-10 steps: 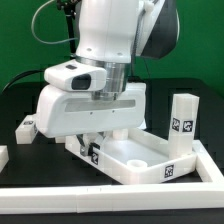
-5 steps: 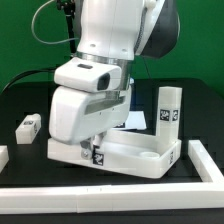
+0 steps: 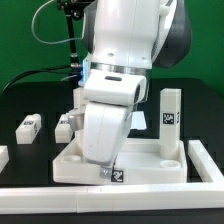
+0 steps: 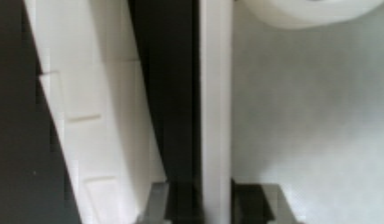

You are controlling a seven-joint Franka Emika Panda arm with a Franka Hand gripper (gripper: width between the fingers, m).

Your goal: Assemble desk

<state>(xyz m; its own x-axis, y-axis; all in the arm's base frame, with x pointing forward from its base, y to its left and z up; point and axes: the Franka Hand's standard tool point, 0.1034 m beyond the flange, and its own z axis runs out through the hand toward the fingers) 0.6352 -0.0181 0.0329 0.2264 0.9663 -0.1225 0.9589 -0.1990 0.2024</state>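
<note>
1. Since the earlier picture, your arm has swung toward the exterior view's right. The big white plastic tabletop panel [image 3: 150,172] with its raised rim has turned with it. Its long front side now lies straight along the long low white L-shaped rail [image 3: 40,190], near the rail's corner.

2. Exterior view:
   - Your two-finger pincer [image 3: 108,168] is down low at the panel's front rim. The arm hides the fingers here.
   - One square white leg post [image 3: 170,115] with a black-and-white tag stands upright at the panel's far corner, on the exterior view's right. It looks fitted in, but you cannot be sure.
   - A round socket [image 3: 170,160] near the front corner is empty.
   - One short white tagged post [image 3: 30,126] and a second loose post [image 3: 66,125] lie on the black table [image 3: 30,150], well apart from the panel.

3. Wrist view:
   - Your pincer [image 4: 210,205] is squeezed shut on the panel's thin rim wall [image 4: 210,90].
   - A round socket [image 4: 322,15] sits at the far end.
   - Across a dark gap runs a white strip [image 4: 100,110]. It is likely the rail, but you cannot tell.

4. You are still early in the job.
   - Two legs seem to be in.
   - The other corners still need legs, and the loose posts wait to be picked up.
   - Right now you seem to be tucking the panel against the rail so it sits steady.
</note>
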